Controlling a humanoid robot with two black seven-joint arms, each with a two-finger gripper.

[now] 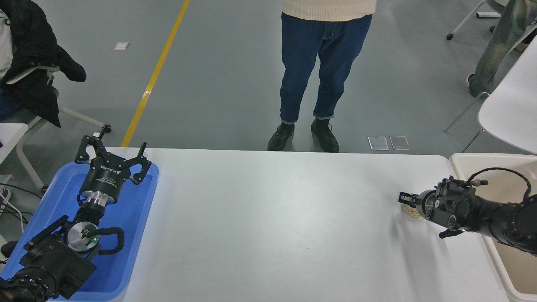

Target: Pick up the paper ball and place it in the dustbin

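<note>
The paper ball is a small tan crumpled wad on the white table near its right end, mostly hidden under my right gripper. My right gripper comes in from the right edge, lies low over the ball and points left; the view does not show whether it holds the ball. The dustbin is a cream bin just right of the table, partly covered by my right arm. My left gripper is parked open and empty over the blue tray.
The blue tray sits at the table's left end under my left arm. A person in jeans stands at the far side. A white chair stands at the back right, beyond the dustbin.
</note>
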